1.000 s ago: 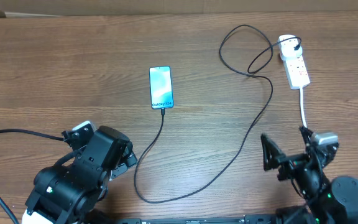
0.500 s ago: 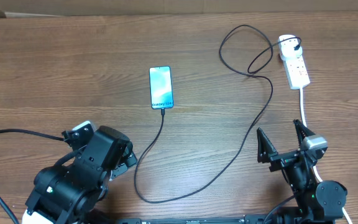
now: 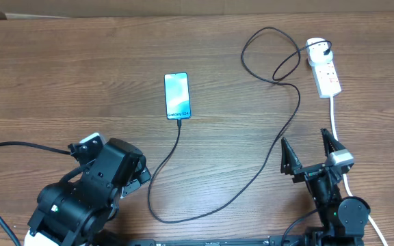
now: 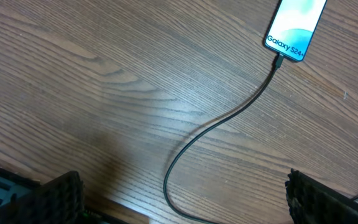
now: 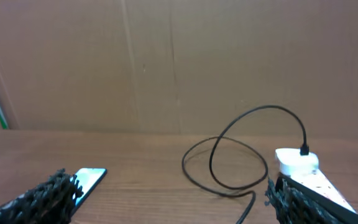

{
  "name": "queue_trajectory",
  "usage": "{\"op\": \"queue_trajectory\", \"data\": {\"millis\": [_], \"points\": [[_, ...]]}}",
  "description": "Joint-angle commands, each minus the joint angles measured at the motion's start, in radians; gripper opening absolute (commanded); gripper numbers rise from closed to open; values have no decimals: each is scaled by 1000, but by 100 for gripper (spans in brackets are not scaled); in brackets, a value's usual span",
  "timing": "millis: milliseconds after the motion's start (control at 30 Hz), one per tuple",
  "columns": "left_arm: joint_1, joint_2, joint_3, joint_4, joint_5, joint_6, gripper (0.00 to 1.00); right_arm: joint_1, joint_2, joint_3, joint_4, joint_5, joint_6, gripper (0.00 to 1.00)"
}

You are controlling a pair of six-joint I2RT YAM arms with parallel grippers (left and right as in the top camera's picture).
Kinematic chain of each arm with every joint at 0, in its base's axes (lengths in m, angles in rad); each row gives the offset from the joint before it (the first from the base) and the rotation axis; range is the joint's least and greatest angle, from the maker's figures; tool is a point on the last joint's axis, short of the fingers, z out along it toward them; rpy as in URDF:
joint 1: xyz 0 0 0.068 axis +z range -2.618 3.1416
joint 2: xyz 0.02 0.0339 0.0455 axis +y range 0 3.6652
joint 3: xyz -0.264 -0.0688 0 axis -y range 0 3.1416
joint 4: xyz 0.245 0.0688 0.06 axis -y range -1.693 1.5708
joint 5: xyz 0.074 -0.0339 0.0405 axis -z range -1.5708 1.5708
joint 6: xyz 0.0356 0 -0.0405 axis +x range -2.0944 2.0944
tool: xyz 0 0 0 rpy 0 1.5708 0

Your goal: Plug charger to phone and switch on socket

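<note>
Phone (image 3: 177, 96): lying flat on the desk (image 3: 60, 75), screen up, left of centre in the overhead view, long axis running away from the robot. The teal screen is lit, and "Galaxy S24+" is read in the left wrist view.

Charger (image 3: 252, 179): the black connector tip (image 4: 278, 61) is seen butted into the near short edge of the phone. From there the thin black cable is laid toward the robot, bent round in a tight curve near the desk's front edge, then carried diagonally up to the right. A loose loop (image 3: 269, 55) is formed ahead of the socket. The white plug adapter (image 3: 315, 48) is seated in the far end of the socket.

Socket (image 3: 327, 76): white strip at the far right of the desk, red switch marks visible. Switch position cannot be told. Its thick white cord (image 3: 334, 119) is led back toward the robot.

Right hand (image 3: 306, 152): held well short of the socket, fingers spread wide, nothing gripped. The black cable passes just to its left, and the white cord runs close by its right finger (image 3: 328, 143). In the right wrist view the phone, loop and adapter are seen low ahead, against a brown cardboard wall (image 5: 166, 62).

Left hand (image 4: 182, 180): positioned near the front left of the desk, fingers set wide apart at the frame's lower corners, nothing held. The cable's curve lies on the desk between them, untouched.
</note>
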Motion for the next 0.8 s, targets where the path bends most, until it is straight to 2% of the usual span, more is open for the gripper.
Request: {"op": "queue_trajectory", "data": {"millis": [0,167,300,500,600,767], "points": [[-6,-2,-4,2,-21,-22,100,-3,-12,-16,18,13,-9,100],[-6,-2,-4,2,-21,-22,99,-3,-12,-16,-7,30,-17,100],[-6,-2,-4,2,-21,-22,100,-3,-12,-16,-109,67,-23,100],[-6,-2,-4,2,-21,-22,100,-3,-12,-16,-119,120,-24,100],[-6,-2,-4,2,-21,-22,100,-3,-12,-16,-122,123,-111,100],[-6,-2,-4,2,-21,-22,100,-3,-12,-15,-124,127,-136,100]]}}
